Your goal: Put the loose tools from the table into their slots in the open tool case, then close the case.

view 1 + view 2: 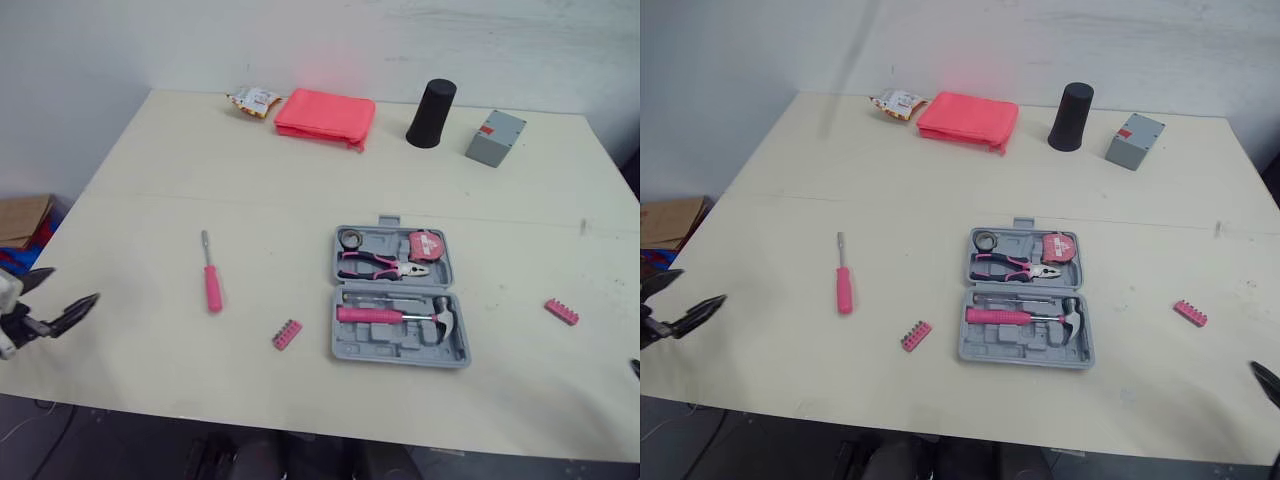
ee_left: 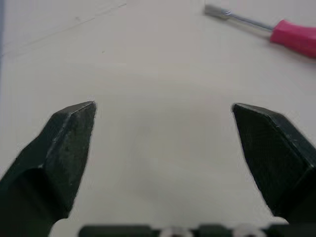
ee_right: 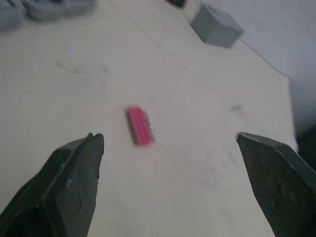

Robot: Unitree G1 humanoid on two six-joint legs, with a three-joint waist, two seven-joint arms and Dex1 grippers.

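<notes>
In the head view the right gripper (image 1: 1267, 381) is cut off at the picture's edge, with only a dark tip showing low on the right. In its wrist view the pink bit holder (image 3: 139, 126) is blurred. It lies flat on the tabletop (image 1: 150, 180) ahead of the gap between the wide-open jaws, clear of both, which hold nothing. The left gripper (image 1: 72, 285) hangs at the tabletop's left edge, its jaws also spread wide and empty. The pink-handled screwdriver (image 1: 211, 275) lies ahead and off to one side, its handle cut off in the wrist view. A second bit holder (image 1: 287, 334) lies just left of the open tool case (image 1: 400, 345), where a hammer (image 1: 395, 315) and pliers (image 1: 380, 265) sit in slots.
</notes>
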